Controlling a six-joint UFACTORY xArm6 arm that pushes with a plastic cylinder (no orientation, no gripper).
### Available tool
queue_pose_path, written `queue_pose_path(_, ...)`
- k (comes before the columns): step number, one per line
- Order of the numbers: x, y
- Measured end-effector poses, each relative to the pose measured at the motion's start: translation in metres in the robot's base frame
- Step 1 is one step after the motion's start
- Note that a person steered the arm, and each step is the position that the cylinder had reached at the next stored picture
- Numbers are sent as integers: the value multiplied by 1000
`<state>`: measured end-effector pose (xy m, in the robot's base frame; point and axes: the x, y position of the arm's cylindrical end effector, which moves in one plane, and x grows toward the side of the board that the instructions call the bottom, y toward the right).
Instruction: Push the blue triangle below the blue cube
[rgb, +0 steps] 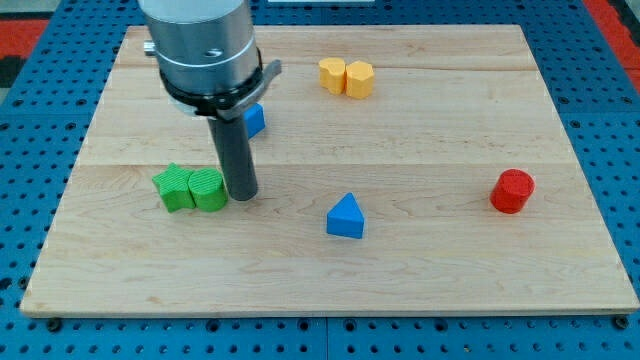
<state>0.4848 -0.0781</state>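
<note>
The blue triangle (345, 217) lies on the wooden board right of centre, toward the view's bottom. The blue cube (254, 119) sits up and to the left of it, mostly hidden behind my rod. My tip (242, 193) rests on the board just right of two green blocks, touching or nearly touching the nearer one. The tip is about a hundred pixels left of the blue triangle and below the blue cube.
Two green blocks (190, 188) sit side by side at the left. Two yellow blocks (346, 76) sit together near the view's top. A red cylinder (512, 190) stands at the right. The board (450, 270) lies on a blue perforated table.
</note>
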Motion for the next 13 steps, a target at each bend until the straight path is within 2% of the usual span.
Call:
queue_pose_path(2,81,44)
queue_pose_path(3,66,97)
queue_pose_path(4,46,113)
queue_pose_path(6,-22,111)
queue_pose_path(7,-25,141)
queue_pose_path(8,-43,141)
queue_pose_path(9,-60,85)
queue_pose_path(10,-61,44)
queue_pose_path(12,-61,28)
queue_pose_path(13,-46,25)
